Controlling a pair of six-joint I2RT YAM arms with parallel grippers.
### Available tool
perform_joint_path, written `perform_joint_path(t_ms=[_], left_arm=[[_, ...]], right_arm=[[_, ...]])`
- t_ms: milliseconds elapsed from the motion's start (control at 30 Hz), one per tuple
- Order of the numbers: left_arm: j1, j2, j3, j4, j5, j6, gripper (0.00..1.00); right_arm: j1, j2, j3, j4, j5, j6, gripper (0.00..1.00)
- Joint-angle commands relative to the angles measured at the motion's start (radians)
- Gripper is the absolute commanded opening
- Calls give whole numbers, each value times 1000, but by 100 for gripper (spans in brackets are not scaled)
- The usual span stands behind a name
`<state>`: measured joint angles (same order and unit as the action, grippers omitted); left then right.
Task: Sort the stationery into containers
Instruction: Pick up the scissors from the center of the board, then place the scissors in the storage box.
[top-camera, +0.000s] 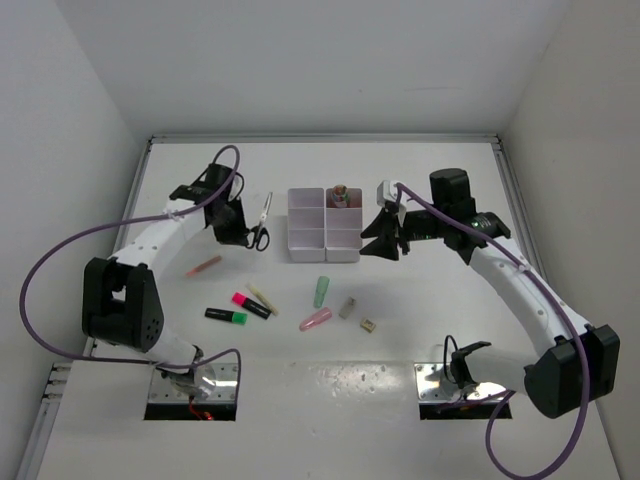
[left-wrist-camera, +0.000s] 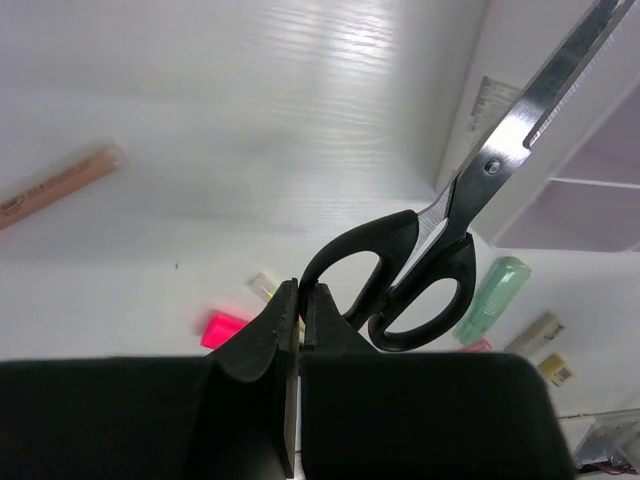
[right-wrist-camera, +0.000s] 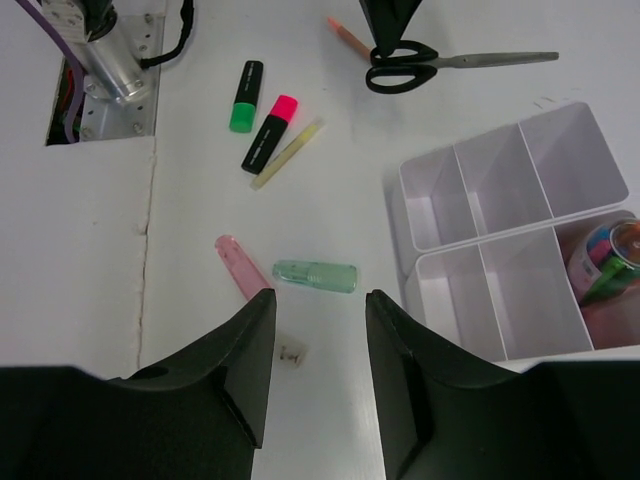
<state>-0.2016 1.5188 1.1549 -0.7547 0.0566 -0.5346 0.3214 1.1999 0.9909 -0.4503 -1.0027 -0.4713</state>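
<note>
The black-handled scissors hang above the table just left of the white six-compartment tray, blades pointing away. My left gripper is shut on one handle loop of the scissors; its fingertips pinch the loop's rim. My right gripper is open and empty, just right of the tray. A pink highlighter, green highlighter, tan stick, peach stick, green piece, pink piece and two small erasers lie on the table.
A colourful item stands in the tray's far right compartment; the other compartments that show hold nothing. The white walls enclose the table on three sides. Arm bases and cables sit at the near edge.
</note>
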Motion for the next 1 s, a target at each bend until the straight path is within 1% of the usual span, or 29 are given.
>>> perform_joint_path(t_ms=[0,33,433,600,733,867,900,967], left_arm=[[-41,-31,63,-46,-7,8,0],[-65,-31,72,-46,-26,22,0],[-209,-31,239,-28,-251,107,0],[-272,20,282,-8,-385,143,0],[-295,47,321,2,-475,168,0],[-335,58,345,-20,-604,208,0],[-347,67,357,-34,-674,223,0],[-389,76,358,-43,-742,252,0]], right_arm=[[-8,12,-5,24,-27,-13,42],[-8,12,-5,24,-27,-13,42],[-27,40,-5,24,-27,-13,42],[-27,58,-5,24,-27,-13,42],[-36,58,-5,24,-17,-13,42],[-45,67,-5,33,-17,-13,42],[-45,67,-5,33,-17,-13,42],[-45,76,-5,33,-17,-13,42]])
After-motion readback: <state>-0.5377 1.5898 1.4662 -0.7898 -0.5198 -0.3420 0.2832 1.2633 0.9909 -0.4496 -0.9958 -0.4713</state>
